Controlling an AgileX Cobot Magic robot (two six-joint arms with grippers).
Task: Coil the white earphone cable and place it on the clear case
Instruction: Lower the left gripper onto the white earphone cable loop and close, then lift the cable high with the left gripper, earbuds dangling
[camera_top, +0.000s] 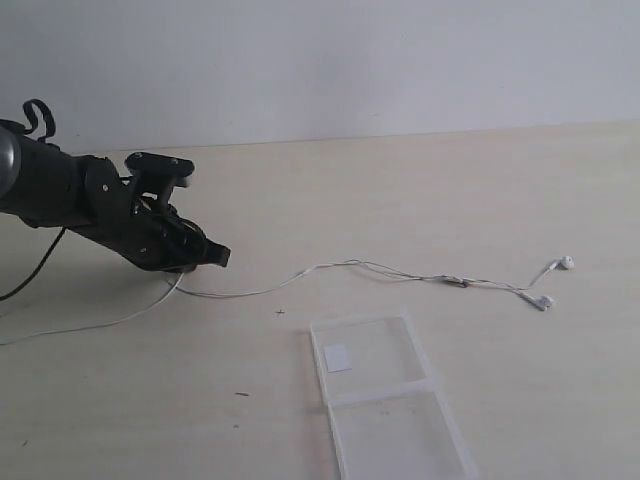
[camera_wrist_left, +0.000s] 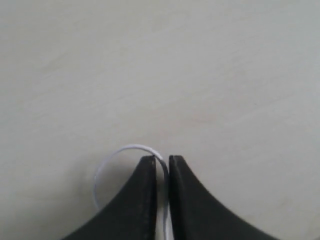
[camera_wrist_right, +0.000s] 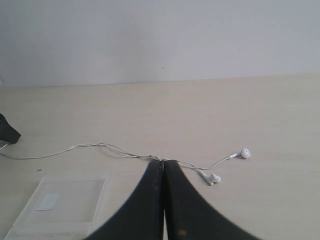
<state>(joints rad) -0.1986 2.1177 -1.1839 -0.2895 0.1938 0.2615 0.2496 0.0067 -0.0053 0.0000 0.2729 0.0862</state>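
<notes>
The white earphone cable (camera_top: 240, 294) lies stretched across the table, its two earbuds (camera_top: 543, 300) at the right end. My left gripper (camera_top: 215, 255) is low over the table at the left, shut on the cable. In the left wrist view the wire (camera_wrist_left: 131, 146) runs up between the jaws of the left gripper (camera_wrist_left: 162, 159) and curls into a small loop beyond the tips. The clear case (camera_top: 400, 425) lies open and flat near the front, a white sticker (camera_top: 338, 358) on its far half. My right gripper (camera_wrist_right: 163, 161) is shut and empty, away from the cable (camera_wrist_right: 80, 145), and is outside the exterior view.
The left arm's black cable (camera_top: 35, 262) hangs down to the table at the far left. A pale wall (camera_top: 320, 60) bounds the table at the back. A few small dark specks (camera_top: 281, 312) lie on the tabletop.
</notes>
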